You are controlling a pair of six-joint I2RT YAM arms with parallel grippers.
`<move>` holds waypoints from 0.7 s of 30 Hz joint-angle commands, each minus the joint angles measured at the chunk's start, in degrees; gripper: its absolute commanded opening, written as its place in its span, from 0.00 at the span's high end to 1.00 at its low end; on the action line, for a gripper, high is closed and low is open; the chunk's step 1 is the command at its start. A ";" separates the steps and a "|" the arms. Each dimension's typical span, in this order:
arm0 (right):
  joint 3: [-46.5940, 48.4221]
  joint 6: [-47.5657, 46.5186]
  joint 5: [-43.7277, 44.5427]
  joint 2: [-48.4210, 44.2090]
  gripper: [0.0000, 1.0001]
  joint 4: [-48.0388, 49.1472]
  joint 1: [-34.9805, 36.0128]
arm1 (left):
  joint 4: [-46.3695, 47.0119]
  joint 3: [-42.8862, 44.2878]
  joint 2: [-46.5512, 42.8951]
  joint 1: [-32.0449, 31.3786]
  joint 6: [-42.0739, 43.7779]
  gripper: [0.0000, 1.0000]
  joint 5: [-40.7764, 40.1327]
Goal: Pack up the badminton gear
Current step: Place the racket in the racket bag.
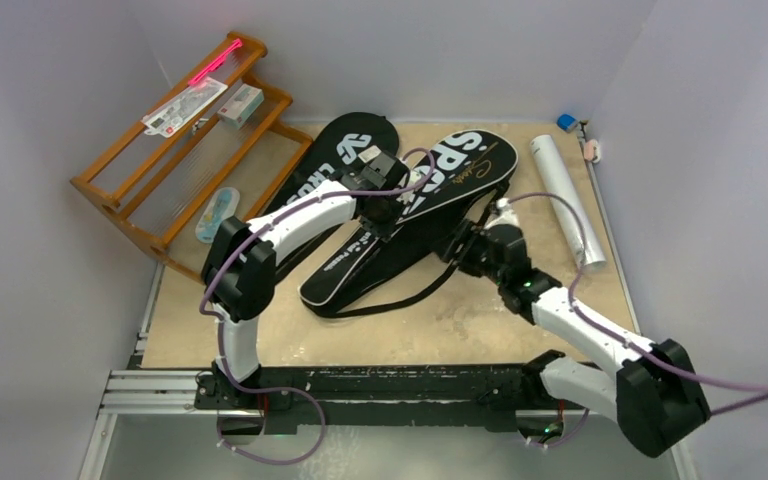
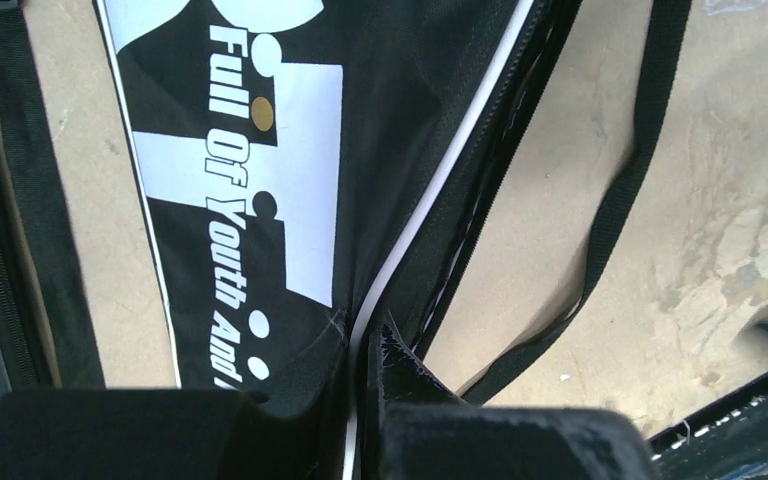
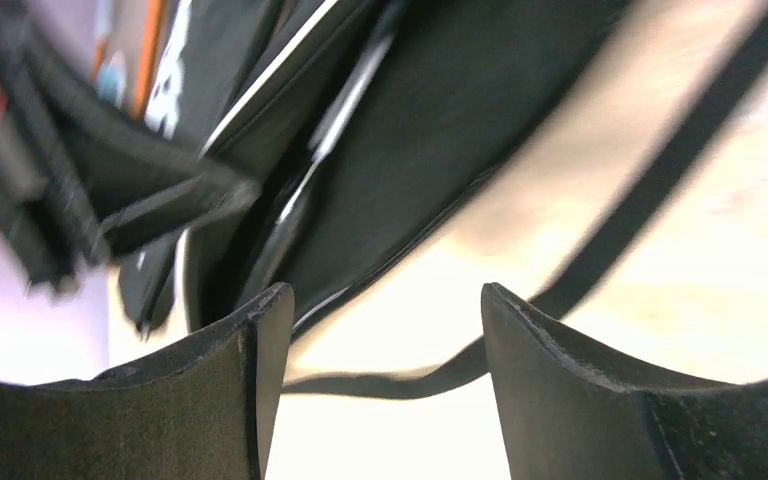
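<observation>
Wooden rack [image 1: 110, 150] holds packets [image 1: 185, 107] (pink stick [image 1: 210, 68] too).

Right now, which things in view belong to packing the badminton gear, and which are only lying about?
For the job:
- black cover lettered SPORT
- black cover lettered CROSSWAY
- long white tube

Just lying about:
- wooden rack
- packets on the rack
- pink stick
- small blue thing in the far corner

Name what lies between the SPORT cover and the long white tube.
Mostly bare table, with the right pincer and its wrist filling the near end; the top view shows it.
</observation>
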 commanded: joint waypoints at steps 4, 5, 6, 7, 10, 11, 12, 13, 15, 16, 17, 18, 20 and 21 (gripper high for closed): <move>9.36 -6.38 1.08 -0.60 0.29 -16.06 -18.11 | -0.30 2.63 -1.82 0.15 1.82 1.00 -3.09; 10.93 -6.62 1.62 0.68 0.29 -16.77 -19.83 | -0.36 2.64 -1.62 0.03 2.02 1.00 -3.03; 12.97 -6.57 1.73 2.26 0.28 -17.22 -21.34 | -0.40 2.56 -1.44 -0.07 2.27 1.00 -3.28; 14.37 -6.35 1.74 3.99 0.28 -17.22 -23.13 | -0.40 2.39 -1.33 -0.32 2.60 1.00 -3.36; 17.14 -4.27 0.54 10.34 0.28 -15.01 -28.36 | -0.51 1.81 -0.62 -1.76 3.77 1.00 -7.54; 17.85 -3.34 0.21 12.28 0.28 -12.94 -29.80 | -0.76 1.76 -0.23 -2.29 4.10 1.00 -8.71; 18.62 -2.42 0.17 14.20 0.27 -11.58 -31.02 | -0.94 1.80 0.16 -2.82 4.38 1.00 -9.61; 19.60 -1.81 0.17 16.28 0.27 -10.33 -31.92 | -1.08 1.84 0.58 -3.20 4.50 1.00 -10.25; 21.80 -1.61 0.34 20.37 0.23 -8.21 -32.20 | -1.34 1.92 1.31 -3.62 4.55 1.00 -10.66; 22.89 -1.80 1.15 22.59 0.19 -7.11 -33.34 | -1.31 1.93 1.63 -3.65 4.55 1.00 -10.60; 23.97 -1.99 1.60 24.68 0.17 -5.52 -33.78 | -1.28 1.93 1.87 -3.61 4.55 1.00 -10.66; 25.25 -2.53 1.57 27.08 0.16 -3.87 -34.21 | -1.40 2.00 2.24 -3.61 4.64 1.00 -10.86; 28.27 -2.85 1.59 31.47 0.15 -2.58 -34.92 | -1.62 2.02 2.61 -3.61 4.72 1.00 -10.93; 30.01 -2.93 0.94 34.14 0.15 -1.42 -35.44 | -1.63 2.02 2.71 -3.61 4.85 1.00 -10.93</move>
